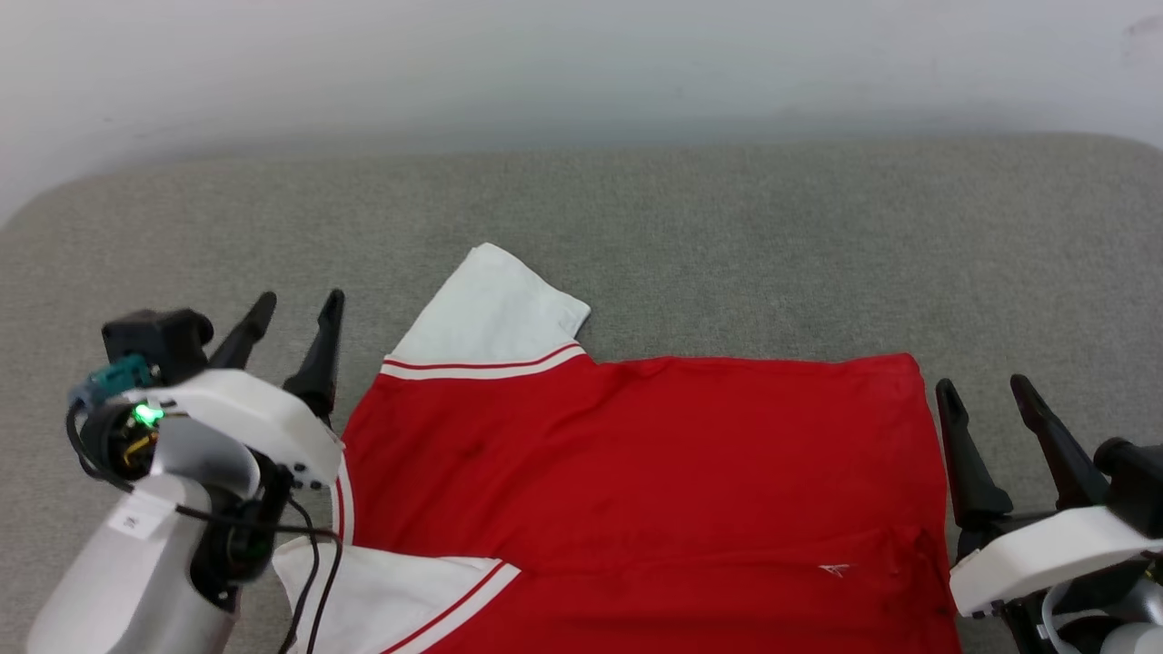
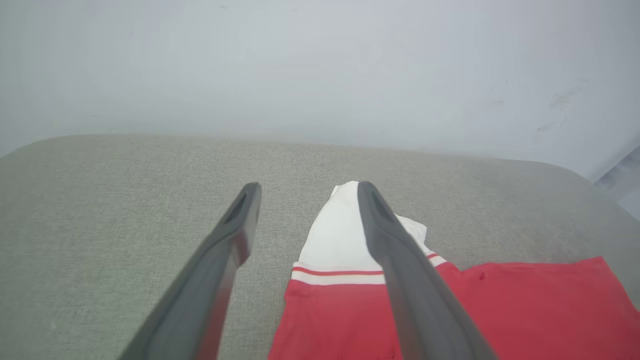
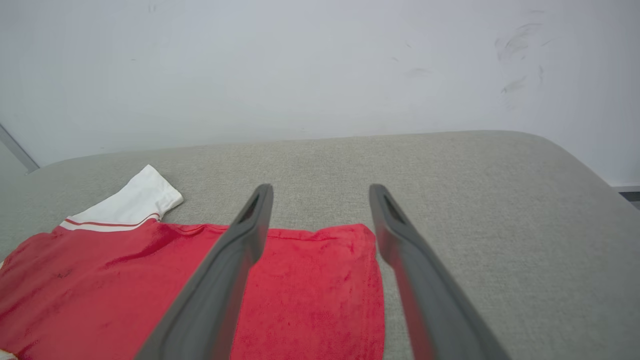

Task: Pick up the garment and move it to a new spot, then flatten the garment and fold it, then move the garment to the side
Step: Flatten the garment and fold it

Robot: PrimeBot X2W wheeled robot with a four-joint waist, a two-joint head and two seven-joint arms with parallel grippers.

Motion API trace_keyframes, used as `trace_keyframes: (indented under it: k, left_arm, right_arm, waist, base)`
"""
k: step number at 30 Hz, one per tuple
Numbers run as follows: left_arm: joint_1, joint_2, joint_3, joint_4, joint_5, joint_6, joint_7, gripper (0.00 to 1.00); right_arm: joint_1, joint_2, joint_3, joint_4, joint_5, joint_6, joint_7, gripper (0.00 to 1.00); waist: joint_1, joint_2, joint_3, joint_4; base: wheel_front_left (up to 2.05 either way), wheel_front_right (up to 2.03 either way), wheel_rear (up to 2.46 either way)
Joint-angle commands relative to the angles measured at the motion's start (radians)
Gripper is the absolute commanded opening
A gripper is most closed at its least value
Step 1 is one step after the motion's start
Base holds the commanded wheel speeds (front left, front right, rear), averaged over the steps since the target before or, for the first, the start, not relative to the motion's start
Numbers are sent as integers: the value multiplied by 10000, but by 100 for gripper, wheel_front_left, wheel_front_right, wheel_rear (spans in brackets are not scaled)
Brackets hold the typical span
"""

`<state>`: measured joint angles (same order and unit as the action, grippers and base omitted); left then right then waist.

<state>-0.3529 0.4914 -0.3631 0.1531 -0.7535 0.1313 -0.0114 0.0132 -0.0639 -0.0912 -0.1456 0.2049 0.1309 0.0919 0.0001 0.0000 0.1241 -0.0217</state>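
One big surface: grey woven pad (image 1: 727, 236), rounded corners, takes up most of head cam
Wall: plain pale wall (image 1: 581, 64) along the pad's 12 o'clock edge, few faint scuffs in the wrist cams
In the way: pale left forearm (image 1: 118, 581) + black cables (image 1: 273, 529) overlap the shirt's near corner at 7 o'clock in head cam, so that bit's partly hidden
Lit bit: small green light (image 1: 145, 415) on the left wrist
Where: garment (image 1: 636, 454) lies on the pad, centre down to 6 o'clock, bottom cut off by frame edge
Look: mostly red, pretty flat, couple soft creases; 12 o'clock edge and 3 o'clock edge both run fairly straight
Sleeves: white far sleeve (image 1: 491, 318) sticks out at 11 o'clock w/ red-white stripe trim where it meets the red; 2nd white sleeve (image 1: 391, 599) at 7 o'clock, same trim
Mark: tiny white mark (image 1: 834, 569) on the red around 5 o'clock, too small to read
Left side: left gripper (image 1: 300, 298) at 9 o'clock, fingers spread, holding nothing, just beside the shirt's left edge, tips aimed approx 12-1 o'clock; in its wrist cam one finger crosses the far sleeve, can't tell if touching
Right side: right gripper (image 1: 982, 383) at 4 o'clock, fingers spread, empty, just beside the shirt's right edge, tips aimed approx 11 o'clock; in its wrist cam one finger crosses the red corner, other crosses bare pad
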Motion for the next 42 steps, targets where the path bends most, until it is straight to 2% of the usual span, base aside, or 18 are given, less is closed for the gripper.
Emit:
trace_keyframes:
  k: [1,5,10,11,18,24,30,34,35,36,37,42]
  left_arm:
    - [-527,-6,84,211,-38,-113,-21,100]
    - [-1679,18,52,834,-110,-539,255,100]
    - [-3136,187,-139,1765,-456,-1252,1402,100]
    - [-3136,187,-139,1765,-456,-1252,1402,100]
    - [-4817,507,-781,3156,-1002,-2048,4210,100]
    - [-5796,893,-1354,4072,-1105,-2274,6350,100]
    - [-6249,1215,-1664,4864,-1179,-2325,7701,100]
    - [-6149,1135,-1948,5255,-1246,-2340,8434,100]
    - [-6081,1113,-2084,5346,-1189,-2353,8602,77]
    - [-5990,1089,-2225,5426,-1137,-2361,8767,47]
    - [-5869,1025,-2320,5507,-1167,-2371,8883,0]
    - [-5751,826,-2434,5678,-1150,-2448,8548,0]
  right_arm:
    - [-251,60,99,-166,-48,-5,-43,100]
    - [-600,130,297,-364,10,-5,-116,100]
    - [-919,146,393,-174,306,-5,-208,100]
    - [-919,146,393,-174,306,-5,-208,100]
    - [-1257,148,554,119,551,-5,-513,100]
    - [-1378,148,702,412,813,-5,-721,100]
    - [-1376,149,854,730,1114,-5,-951,100]
    - [-1387,147,887,942,1342,-5,-1002,100]
    - [-1410,149,896,981,1393,-5,-1011,100]
    - [-1426,147,897,1034,1461,-5,-989,100]
    - [-1441,148,917,1068,1486,-5,-973,100]
    - [-1548,148,812,1299,1562,-5,-735,100]
  waist:
    - [-1,0,623,-363]
    - [-1,0,1203,-729]
    - [-1,0,1728,-1172]
    - [-1,0,1728,-1172]
    - [-1,0,2271,-1737]
    - [-1,0,2717,-2194]
    - [-1,0,3056,-2583]
    - [-1,0,3209,-2703]
    - [-1,0,3238,-2726]
    - [-1,0,3253,-2754]
    - [-1,0,3245,-2780]
    - [-1,0,3130,-2747]
  base:
    - [0,0,0]
    - [0,0,0]
    - [0,0,0]
    - [0,0,0]
    - [0,0,0]
    - [0,0,0]
    - [0,0,0]
    - [0,0,0]
    - [0,0,0]
    - [0,0,0]
    - [0,0,0]
    - [0,0,0]
